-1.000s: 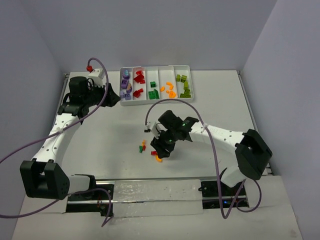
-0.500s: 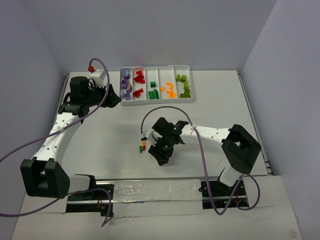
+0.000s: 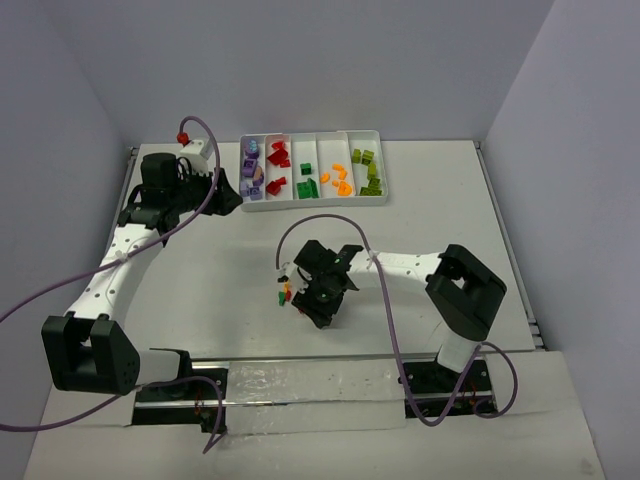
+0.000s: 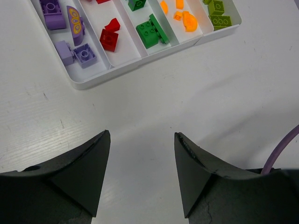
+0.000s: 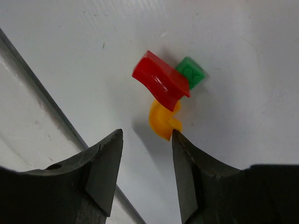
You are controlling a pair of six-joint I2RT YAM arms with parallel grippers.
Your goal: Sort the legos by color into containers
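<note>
Down low over the near middle of the surface (image 3: 450, 210) with the right pincer (image 5: 146, 135), moderately spread and gripping nothing, aimed at a tight cluster of three loose legos: a red brick (image 5: 161, 84) leaning over an orange curved piece (image 5: 161, 122), plus a dark green brick (image 5: 191, 72) just behind and touching the red. Seems lined up this way to straddle the orange curved piece, nearest the tips and just beside the right finger; cannot tell whether touching it. Risks dragging the red brick along, given the overlap. Off at the far left with the left pincer (image 4: 141, 135), spread wide and empty, parked just short of the white tray (image 4: 93, 84), probably to keep clear of the other arm's work. Sorted in the tray's compartments, from left: purple legos (image 4: 84, 53), red legos (image 4: 111, 39), dark green legos (image 4: 150, 33), orange legos (image 4: 187, 21), lime legos (image 4: 219, 21). Judged close to finished: only two clusters outside, well apart from the tray, so calling for a carry across for each piece.
</note>
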